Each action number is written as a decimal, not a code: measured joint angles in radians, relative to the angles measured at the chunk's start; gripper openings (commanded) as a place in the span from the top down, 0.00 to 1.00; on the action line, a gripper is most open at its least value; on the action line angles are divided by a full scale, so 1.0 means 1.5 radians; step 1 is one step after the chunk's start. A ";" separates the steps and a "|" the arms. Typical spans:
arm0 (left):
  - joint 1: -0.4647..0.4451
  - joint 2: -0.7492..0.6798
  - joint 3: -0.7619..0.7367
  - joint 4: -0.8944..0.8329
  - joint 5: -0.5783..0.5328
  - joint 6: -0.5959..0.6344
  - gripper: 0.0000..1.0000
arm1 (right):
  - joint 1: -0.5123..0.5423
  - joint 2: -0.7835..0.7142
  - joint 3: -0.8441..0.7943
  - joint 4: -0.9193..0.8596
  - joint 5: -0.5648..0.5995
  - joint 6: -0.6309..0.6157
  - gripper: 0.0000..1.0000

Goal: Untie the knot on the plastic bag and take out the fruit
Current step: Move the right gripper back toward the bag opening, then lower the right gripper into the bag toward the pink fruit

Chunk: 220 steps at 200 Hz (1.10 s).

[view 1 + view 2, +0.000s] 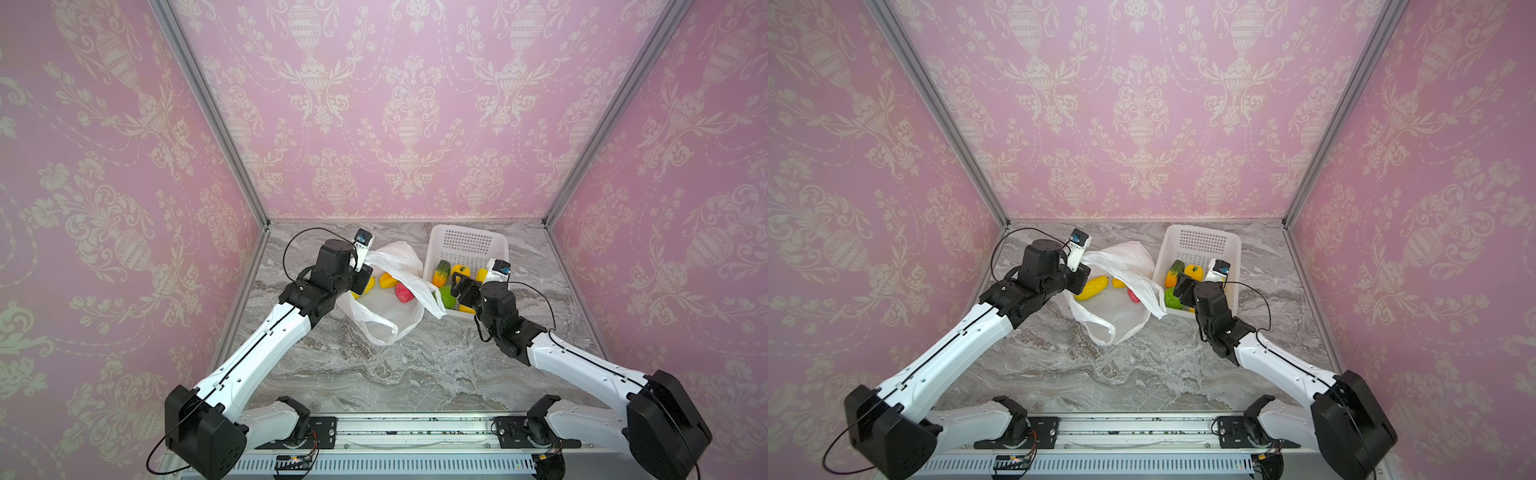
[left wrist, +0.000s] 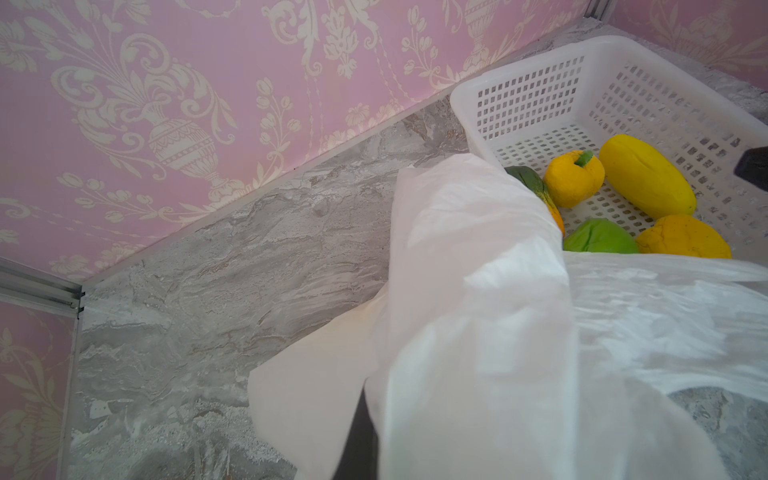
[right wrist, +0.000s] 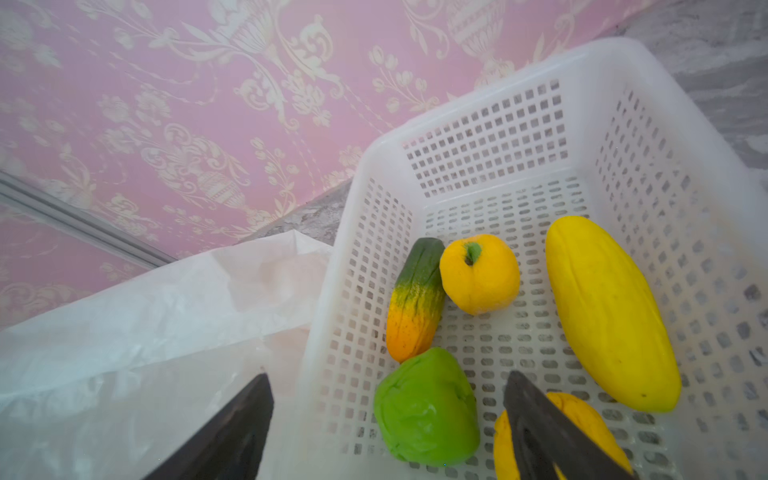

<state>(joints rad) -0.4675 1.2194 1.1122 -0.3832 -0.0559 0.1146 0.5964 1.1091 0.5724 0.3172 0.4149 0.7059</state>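
The plastic bag [image 1: 390, 316] [image 1: 1121, 316] lies open on the marble table, its handle loops loose; no knot shows. My left gripper [image 1: 362, 279] is shut on the bag's far-left rim and lifts it, film [image 2: 478, 332] draping over the jaws. Inside the bag lie a yellow fruit [image 1: 1092, 287], an orange one [image 1: 388, 279] and a pink-red one [image 1: 404, 292]. My right gripper [image 1: 459, 286] [image 3: 387, 376] hangs open, holding nothing, just above a green fruit [image 3: 428, 409] in the basket.
The white perforated basket [image 1: 467, 245] [image 3: 498, 137] stands right of the bag, touching it. It also holds a green-to-orange piece [image 3: 415, 299], a round yellow-orange one [image 3: 480, 274], a long yellow one [image 3: 606, 311] and another orange one [image 2: 681, 237]. Pink walls enclose the table.
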 measured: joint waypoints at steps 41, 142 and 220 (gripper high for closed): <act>0.000 0.000 0.001 0.000 0.000 0.000 0.98 | 0.066 -0.140 -0.076 0.098 -0.011 -0.094 0.41; 0.000 0.000 0.002 0.000 0.000 0.000 0.98 | 0.254 -0.080 -0.056 0.223 -0.208 -0.309 0.46; 0.000 0.000 0.002 -0.001 0.000 0.000 0.98 | 0.288 0.207 0.108 0.212 -0.115 -0.369 0.54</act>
<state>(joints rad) -0.4675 1.2194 1.1156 -0.3840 -0.0555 0.1143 1.0283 1.4197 0.7345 0.6357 0.2428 0.1528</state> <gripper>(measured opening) 0.045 0.465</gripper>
